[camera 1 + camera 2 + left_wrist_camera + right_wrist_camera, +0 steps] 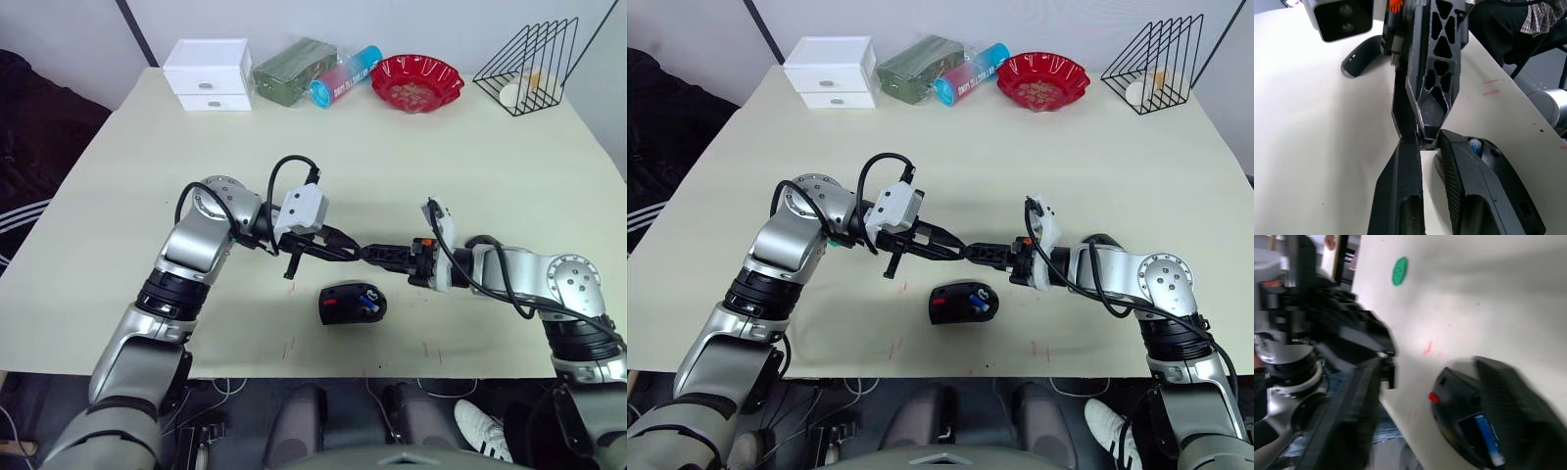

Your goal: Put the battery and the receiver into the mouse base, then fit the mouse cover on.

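The black mouse base (343, 305) lies open near the table's front edge, with a red spot at its left end. The blue battery (369, 297) lies inside it. Just behind and above the base, my two grippers meet tip to tip. My left gripper (349, 254) is shut on a tiny piece, the receiver (1426, 145). My right gripper (372, 255) faces it with its fingers apart, one fingertip (1382, 366) touching the left gripper's tips. A black curved shell (1359, 61), apparently the mouse cover, lies on the table beyond my right wrist.
Along the far edge stand a white drawer box (208, 73), a green packet (294, 70), a blue and pink tube (345, 76), a red bowl (416, 80) and a black wire rack (529, 64). The table's front edge (392, 370) runs close in front of the base.
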`<action>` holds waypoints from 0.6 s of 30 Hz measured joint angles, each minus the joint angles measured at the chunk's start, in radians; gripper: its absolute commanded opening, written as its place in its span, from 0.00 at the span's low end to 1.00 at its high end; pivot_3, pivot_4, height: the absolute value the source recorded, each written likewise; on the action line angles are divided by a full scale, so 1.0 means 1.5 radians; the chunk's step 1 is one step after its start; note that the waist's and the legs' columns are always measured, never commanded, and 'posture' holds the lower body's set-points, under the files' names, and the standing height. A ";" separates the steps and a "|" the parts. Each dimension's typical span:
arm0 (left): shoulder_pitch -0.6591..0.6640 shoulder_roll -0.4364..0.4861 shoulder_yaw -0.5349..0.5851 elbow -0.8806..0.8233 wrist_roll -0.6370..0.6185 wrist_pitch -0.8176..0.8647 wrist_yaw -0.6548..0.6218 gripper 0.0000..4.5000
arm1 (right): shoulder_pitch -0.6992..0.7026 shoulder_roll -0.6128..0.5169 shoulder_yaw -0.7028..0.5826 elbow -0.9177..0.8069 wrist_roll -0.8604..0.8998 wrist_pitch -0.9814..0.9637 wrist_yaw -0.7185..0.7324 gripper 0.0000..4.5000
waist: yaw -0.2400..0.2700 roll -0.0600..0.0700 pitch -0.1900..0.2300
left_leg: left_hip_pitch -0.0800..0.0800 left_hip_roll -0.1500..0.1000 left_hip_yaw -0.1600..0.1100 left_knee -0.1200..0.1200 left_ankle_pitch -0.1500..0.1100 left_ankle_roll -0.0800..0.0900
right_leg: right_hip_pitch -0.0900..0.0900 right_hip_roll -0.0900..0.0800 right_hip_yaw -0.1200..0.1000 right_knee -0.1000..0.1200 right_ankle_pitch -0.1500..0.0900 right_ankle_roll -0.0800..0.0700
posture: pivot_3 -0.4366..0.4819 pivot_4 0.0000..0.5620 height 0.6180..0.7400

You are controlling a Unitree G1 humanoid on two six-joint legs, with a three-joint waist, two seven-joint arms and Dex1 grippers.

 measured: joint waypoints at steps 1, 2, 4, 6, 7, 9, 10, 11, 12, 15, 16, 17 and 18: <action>0.000 0.000 -0.005 0.002 0.003 0.000 0.001 0.01 | -0.001 0.000 0.000 -0.001 0.002 0.000 0.002 0.33 | 0.000 0.000 0.000 | 0.000 0.000 0.000 0.000 0.000 0.000 | 0.000 0.000 0.000 0.000 0.000 0.000 | 0.48 0.27 1.00; 0.001 0.000 -0.010 0.004 0.006 0.001 0.006 0.01 | -0.003 0.000 0.000 -0.003 0.002 0.000 0.005 0.19 | 0.000 0.000 0.000 | 0.000 0.000 0.000 0.000 0.000 0.000 | 0.000 0.000 0.000 0.000 0.000 0.000 | 0.48 0.27 1.00; 0.002 -0.001 -0.012 0.004 0.009 0.002 0.007 0.01 | -0.003 0.000 0.000 -0.007 0.002 0.000 0.008 0.03 | 0.000 0.000 0.000 | 0.000 0.000 0.000 0.000 0.000 0.000 | 0.000 0.000 0.000 0.000 0.000 0.000 | 0.48 0.27 1.00; 0.002 -0.001 -0.012 0.005 0.011 0.001 0.011 0.01 | -0.004 0.000 -0.001 -0.009 0.002 -0.001 0.009 0.01 | 0.000 0.000 0.000 | 0.000 0.000 0.000 0.000 0.000 0.000 | 0.000 0.000 0.000 0.000 0.000 0.000 | 0.48 0.27 1.00; 0.002 -0.001 -0.012 0.005 0.011 0.001 0.011 0.01 | -0.004 0.000 -0.001 -0.009 0.002 -0.001 0.009 0.01 | 0.000 0.000 0.000 | 0.000 0.000 0.000 0.000 0.000 0.000 | 0.000 0.000 0.000 0.000 0.000 0.000 | 0.48 0.27 1.00; 0.002 -0.001 -0.012 0.005 0.011 0.001 0.011 0.01 | -0.004 0.000 -0.001 -0.009 0.002 -0.002 0.009 0.01 | 0.000 0.000 0.000 | 0.000 0.000 0.000 0.000 0.000 0.000 | 0.000 0.000 0.000 0.000 0.000 0.000 | 0.48 0.27 1.00; 0.002 -0.001 -0.012 0.005 0.011 0.001 0.011 0.01 | -0.004 0.000 -0.001 -0.009 0.002 -0.002 0.009 0.01 | 0.000 0.000 0.000 | 0.000 0.000 0.000 0.000 0.000 0.000 | 0.000 0.000 0.000 0.000 0.000 0.000 | 0.48 0.27 1.00; 0.002 -0.001 -0.012 0.005 0.011 0.001 0.011 0.01 | -0.004 0.000 -0.001 -0.009 0.002 -0.002 0.009 0.01 | 0.000 0.000 0.000 | 0.000 0.000 0.000 0.000 0.000 0.000 | 0.000 0.000 0.000 0.000 0.000 0.000 | 0.48 0.27 1.00; 0.002 -0.001 -0.012 0.005 0.011 0.001 0.011 0.01 | -0.004 0.000 -0.001 -0.009 0.002 -0.002 0.009 0.01 | 0.000 0.000 0.000 | 0.000 0.000 0.000 0.000 0.000 0.000 | 0.000 0.000 0.000 0.000 0.000 0.000 | 0.48 0.27 1.00; 0.002 -0.001 -0.012 0.005 0.011 0.001 0.012 0.01 | -0.004 0.000 -0.001 -0.009 0.002 -0.002 0.009 0.01 | 0.000 0.000 0.000 | 0.000 0.000 0.000 0.000 0.000 0.000 | 0.000 0.000 0.000 0.000 0.000 0.000 | 0.48 0.27 1.00; 0.002 -0.001 -0.012 0.005 0.011 0.001 0.012 0.01 | -0.004 0.000 -0.001 -0.009 0.002 -0.002 0.009 0.01 | 0.000 0.000 0.000 | 0.000 0.000 0.000 0.000 0.000 0.000 | 0.000 0.000 0.000 0.000 0.000 0.000 | 0.48 0.27 1.00; 0.002 -0.003 -0.012 0.007 0.011 0.000 0.012 0.01 | -0.004 -0.001 -0.001 -0.009 0.002 -0.002 0.009 0.01 | 0.000 0.000 0.000 | 0.000 0.000 0.000 0.000 0.000 0.000 | 0.000 0.000 0.000 0.000 0.000 0.000 | 0.48 0.27 1.00; 0.002 -0.005 -0.012 0.011 0.011 -0.002 0.012 0.01 | -0.004 -0.002 -0.001 -0.009 0.002 -0.001 0.009 0.01 | 0.000 0.000 0.000 | 0.000 0.000 0.000 0.000 0.000 0.000 | 0.000 0.000 0.000 0.000 0.000 0.000 | 0.48 0.27 1.00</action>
